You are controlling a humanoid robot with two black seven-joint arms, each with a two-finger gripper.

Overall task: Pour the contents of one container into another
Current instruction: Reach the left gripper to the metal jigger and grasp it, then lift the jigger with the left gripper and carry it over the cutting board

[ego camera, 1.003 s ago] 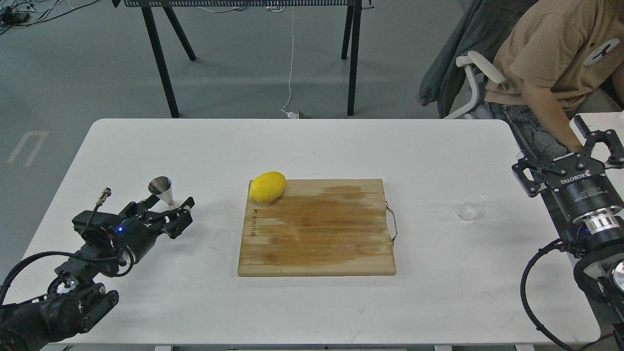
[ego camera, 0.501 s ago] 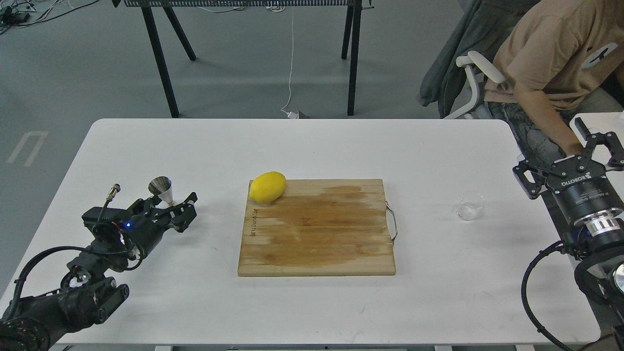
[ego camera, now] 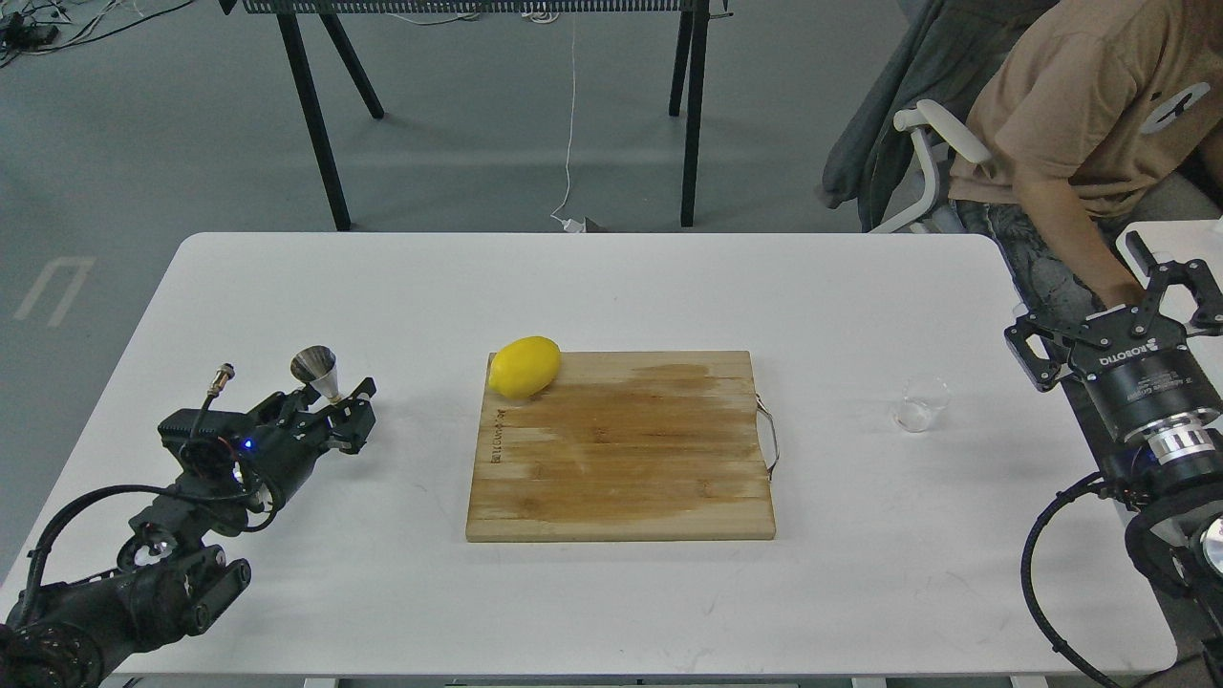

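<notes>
On the right side of the white bench (ego camera: 611,287), the small clear glass cup (ego camera: 921,402) stands upright and alone, between the cutting board's metal handle (ego camera: 767,435) and the right end effector (ego camera: 1120,323). That end effector hangs just past the bench's right edge, well apart from the cup, with its two dark fingers spread wide and nothing between them.

Far across the bench, near the left side, the steel jigger (ego camera: 318,373) stands upright, its open upper cone facing up. The left end effector (ego camera: 346,413) sits low right at the jigger's base, and its fingers partly cover the lower cone. From this angle I cannot tell whether the fingers are closed on the jigger or merely beside it, nor how wide they stand.

Between the two containers lies a wooden cutting board (ego camera: 621,459), flat on the bench, with a darker damp-looking patch across its upper middle. A yellow lemon (ego camera: 524,366) rests on the board's far left corner, overhanging the edge slightly.

Beyond the bench's right far corner, a person in a tan shirt (ego camera: 1080,105) sits in a chair (ego camera: 932,143).
</notes>
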